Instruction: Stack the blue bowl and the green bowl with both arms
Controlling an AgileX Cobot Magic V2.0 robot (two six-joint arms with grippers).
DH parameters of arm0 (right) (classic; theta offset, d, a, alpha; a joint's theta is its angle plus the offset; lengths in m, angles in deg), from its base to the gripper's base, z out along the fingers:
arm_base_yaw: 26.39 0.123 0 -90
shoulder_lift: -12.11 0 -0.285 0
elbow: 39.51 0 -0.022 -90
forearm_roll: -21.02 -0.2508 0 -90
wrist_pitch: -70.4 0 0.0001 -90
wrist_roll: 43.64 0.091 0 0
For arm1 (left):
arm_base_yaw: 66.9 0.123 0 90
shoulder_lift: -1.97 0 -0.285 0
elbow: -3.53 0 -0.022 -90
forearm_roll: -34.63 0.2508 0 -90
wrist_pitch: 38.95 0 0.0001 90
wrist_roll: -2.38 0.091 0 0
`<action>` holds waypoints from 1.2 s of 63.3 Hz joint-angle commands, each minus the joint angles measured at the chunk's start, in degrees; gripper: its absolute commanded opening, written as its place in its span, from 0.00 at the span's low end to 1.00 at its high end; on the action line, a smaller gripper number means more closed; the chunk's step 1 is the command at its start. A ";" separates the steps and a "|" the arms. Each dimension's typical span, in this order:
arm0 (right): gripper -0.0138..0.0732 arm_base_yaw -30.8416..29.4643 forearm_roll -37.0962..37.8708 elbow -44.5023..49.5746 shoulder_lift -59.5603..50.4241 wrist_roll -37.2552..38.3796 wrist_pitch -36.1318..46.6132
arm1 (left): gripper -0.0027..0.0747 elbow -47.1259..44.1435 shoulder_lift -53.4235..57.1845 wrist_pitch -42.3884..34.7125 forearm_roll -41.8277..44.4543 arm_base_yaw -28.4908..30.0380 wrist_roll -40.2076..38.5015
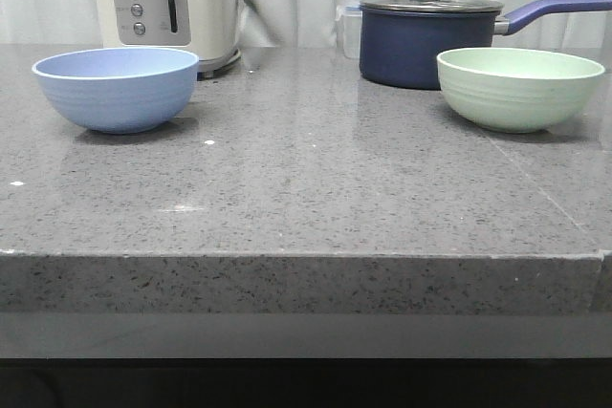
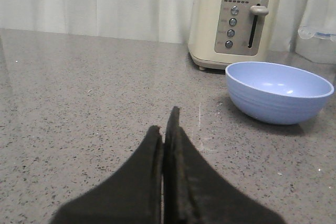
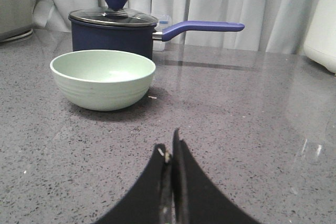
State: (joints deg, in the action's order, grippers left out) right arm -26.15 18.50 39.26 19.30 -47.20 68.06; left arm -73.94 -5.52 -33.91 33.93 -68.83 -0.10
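Observation:
The blue bowl (image 1: 117, 88) stands upright and empty on the grey counter at the left; it also shows in the left wrist view (image 2: 278, 91). The green bowl (image 1: 519, 88) stands upright and empty at the right; it also shows in the right wrist view (image 3: 103, 78). The bowls are far apart. My left gripper (image 2: 165, 124) is shut and empty, low over the counter, short of the blue bowl and off to its side. My right gripper (image 3: 169, 148) is shut and empty, short of the green bowl. Neither arm shows in the front view.
A cream toaster (image 1: 170, 2) stands behind the blue bowl. A dark navy lidded saucepan (image 1: 430, 31) with a long handle (image 1: 555, 11) stands just behind the green bowl. A white appliance (image 3: 321, 22) is at the far right. The counter's front edge (image 1: 306, 257) is near.

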 commanded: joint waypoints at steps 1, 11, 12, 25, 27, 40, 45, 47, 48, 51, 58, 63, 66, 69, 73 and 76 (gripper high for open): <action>0.08 -0.33 0.55 -0.91 -1.09 -0.26 4.96 | 0.01 -0.29 0.91 -5.04 -0.47 -0.42 -0.26; 0.08 -0.33 0.55 -0.91 -1.09 -0.26 4.96 | 0.01 -0.29 0.91 -5.04 -0.47 -0.42 -0.26; 0.08 -0.33 0.55 -0.91 -1.09 -0.26 4.96 | 0.01 -0.29 0.91 -5.04 -0.47 -0.42 -0.26; 0.08 -0.33 0.55 -0.91 -1.09 -0.26 4.96 | 0.01 -0.29 0.91 -5.04 -0.47 -0.42 -0.26; 0.08 -0.33 0.55 -0.91 -1.09 -0.26 4.96 | 0.01 -0.29 0.91 -5.04 -0.47 -0.42 -0.26; 0.08 -0.33 0.55 -0.91 -1.09 -0.26 6.13 | 0.01 -0.29 0.91 -13.37 2.36 -0.42 -0.02; 0.08 -0.33 0.55 -0.91 -1.09 -0.26 6.85 | 0.01 -0.29 0.91 -14.20 2.36 -0.42 -0.02; 0.08 -0.33 0.55 -0.91 -1.09 -0.26 7.24 | 0.01 -0.29 0.91 -14.20 2.36 -0.42 -0.02; 0.08 -0.33 0.55 -0.91 -1.09 -0.26 7.49 | 0.01 -0.29 0.91 -14.02 2.36 -0.42 -0.02; 0.08 -0.33 0.55 -0.91 -1.09 -0.26 7.58 | 0.01 -0.29 0.91 -14.13 2.53 -0.42 -0.02; 0.08 -0.33 -1.09 -2.12 -1.09 -0.21 6.65 | 0.01 0.39 0.91 -15.02 1.97 -0.42 -0.49; 0.08 -0.33 -1.81 -4.83 -1.09 -0.21 4.11 | 0.01 3.07 0.91 -11.98 0.38 -0.42 -0.49; 0.08 -0.33 -1.81 -7.23 -1.03 -0.21 1.22 | 0.01 5.58 0.76 -8.87 0.10 -0.42 -0.49; 0.08 -0.33 -1.81 -10.38 -0.62 -0.21 -1.62 | 0.01 8.47 0.76 -5.46 0.10 -0.42 -0.49; 0.08 -0.33 -1.81 -14.61 0.38 -0.21 -5.67 | 0.01 12.97 0.65 -0.90 0.10 -0.42 -0.49; 0.08 -0.33 -1.81 -17.71 1.56 -0.21 -8.36 | 0.01 16.23 0.49 2.76 0.10 -0.42 -0.49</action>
State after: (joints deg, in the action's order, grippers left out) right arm -26.15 17.02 27.24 19.30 -47.20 59.44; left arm -64.20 -5.52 -31.97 34.63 -68.83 -0.10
